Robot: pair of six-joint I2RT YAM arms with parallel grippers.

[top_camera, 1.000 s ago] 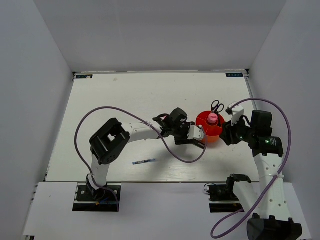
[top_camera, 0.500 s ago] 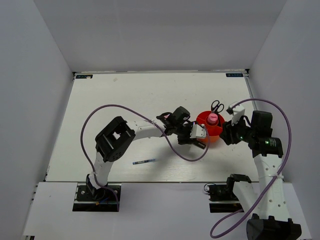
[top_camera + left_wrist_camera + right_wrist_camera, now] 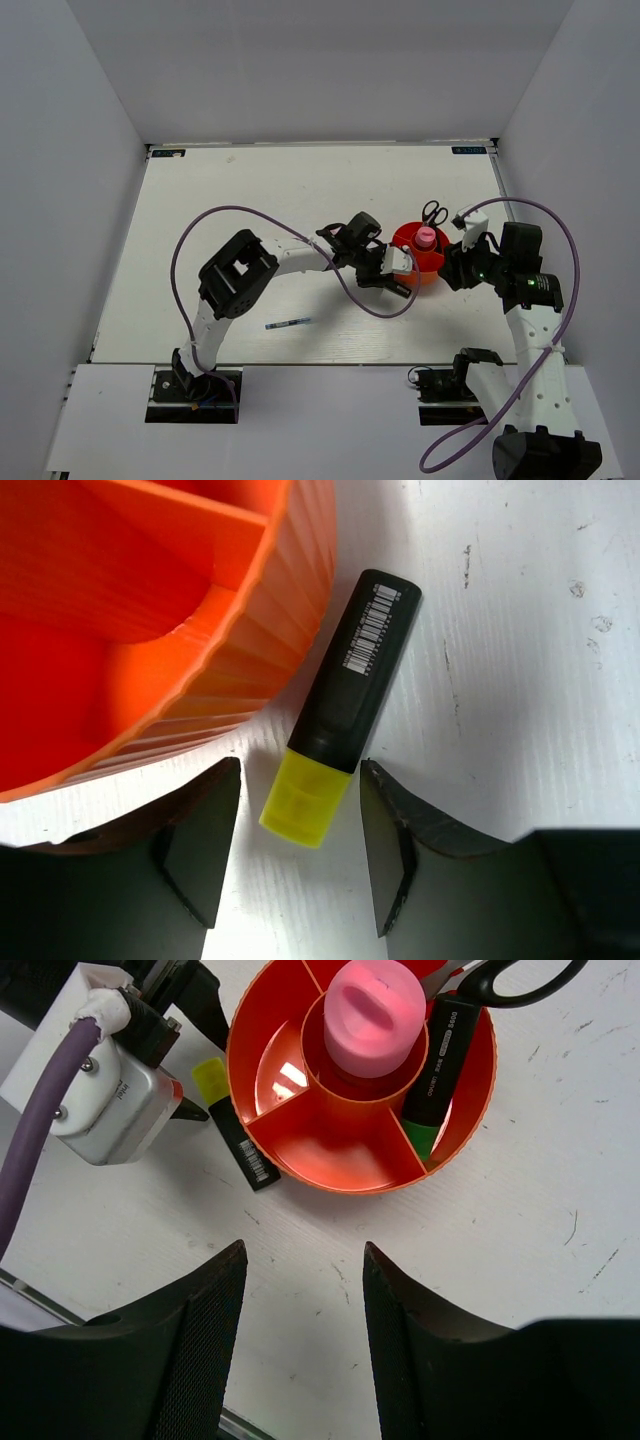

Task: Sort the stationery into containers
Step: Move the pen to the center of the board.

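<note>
The orange-red cup [image 3: 420,258] with inner dividers holds the fat pink tube [image 3: 372,1010] in its middle well, a green-black marker [image 3: 436,1065] and black-handled scissors [image 3: 510,980]. A black marker with a yellow cap [image 3: 338,710] lies on the table against the cup's outer wall [image 3: 270,630]; it also shows in the right wrist view [image 3: 236,1130]. My left gripper [image 3: 300,850] is open, its fingers on either side of the yellow cap without touching it. My right gripper [image 3: 303,1290] is open and empty over bare table, just short of the cup [image 3: 330,1160]. A thin pen [image 3: 288,323] lies at front left.
The left gripper's body [image 3: 110,1080] and purple cable crowd the cup's left side. White walls stand close around the table [image 3: 250,200].
The left arm's elbow has shifted right and its wrist has edged closer to the cup. The right arm has hardly moved.
</note>
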